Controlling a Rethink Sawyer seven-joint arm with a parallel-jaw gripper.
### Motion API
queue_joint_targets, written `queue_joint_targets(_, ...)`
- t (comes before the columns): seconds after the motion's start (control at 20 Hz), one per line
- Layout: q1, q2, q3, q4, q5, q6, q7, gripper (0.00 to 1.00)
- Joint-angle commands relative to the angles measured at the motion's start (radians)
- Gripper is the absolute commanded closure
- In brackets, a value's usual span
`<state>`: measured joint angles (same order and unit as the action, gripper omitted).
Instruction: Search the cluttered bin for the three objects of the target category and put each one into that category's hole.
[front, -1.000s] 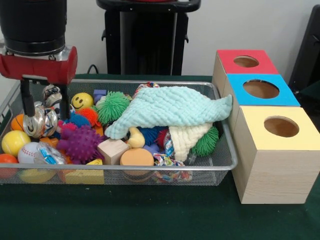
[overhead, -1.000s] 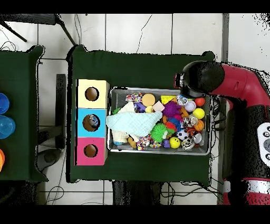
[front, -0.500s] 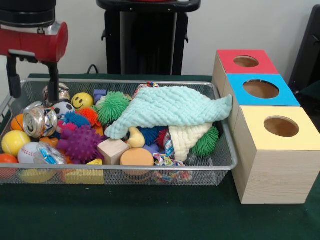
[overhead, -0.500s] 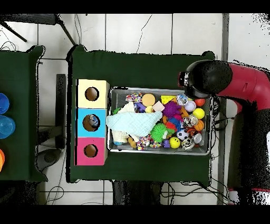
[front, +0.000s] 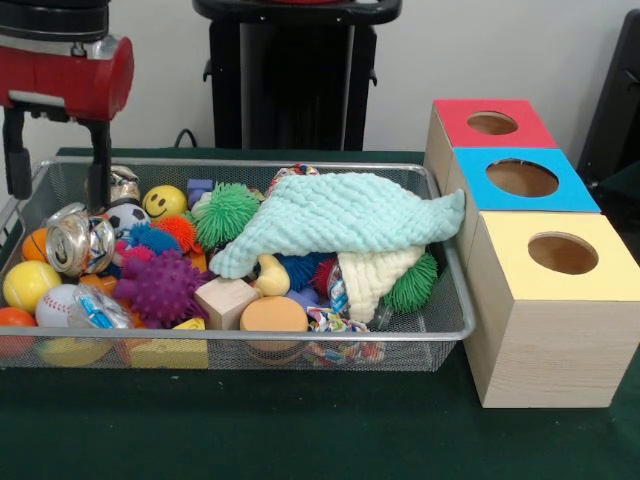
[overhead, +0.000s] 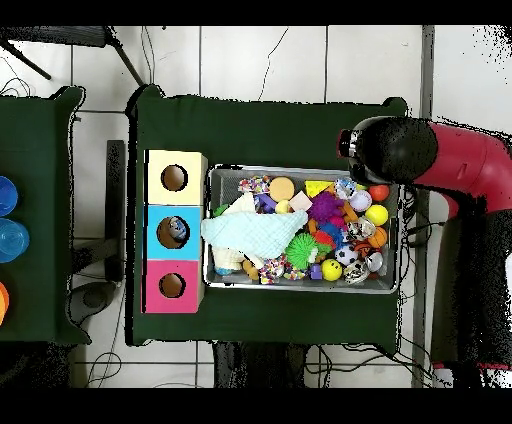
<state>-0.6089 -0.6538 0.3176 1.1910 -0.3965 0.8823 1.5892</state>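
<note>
My gripper (front: 56, 198) hangs open over the left end of the wire bin (front: 300, 338), its two black fingers (front: 98, 165) spread wide with nothing between them. Just below lies a crushed silver can (front: 76, 241) on the toys, apart from the fingers. A second shiny can (front: 123, 182) sits behind it by the far rim. To the right of the bin stand three wooden boxes with round holes, topped red (front: 492, 123), blue (front: 522, 179) and yellow (front: 560, 254). In the overhead view the arm's black head (overhead: 395, 150) covers the gripper at the bin's right end (overhead: 398, 240).
A mint cloth (front: 340, 215) is draped over the bin's middle, above a cream cloth (front: 372, 275). Around them lie a purple spiky ball (front: 158, 285), green spiky balls (front: 226, 212), a smiley ball (front: 164, 201), a baseball (front: 55, 303), a wooden cube (front: 225, 300) and several other toys.
The gripper was down around the crushed can a second ago; it has risen and shifted left, open, and the can stays in the bin.
</note>
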Motion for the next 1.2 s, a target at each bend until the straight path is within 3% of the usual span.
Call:
queue_joint_targets(0.05, 0.007, 0.048, 0.041, 0.164, -0.024, -0.112, -0.030, 0.00)
queue_joint_targets(0.55, -0.016, 0.113, 0.047, 0.176, -0.033, -0.185, -0.059, 0.00)
queue_joint_targets(1.2, -0.015, 0.197, 0.031, 0.063, -0.051, -0.133, -0.100, 0.00)
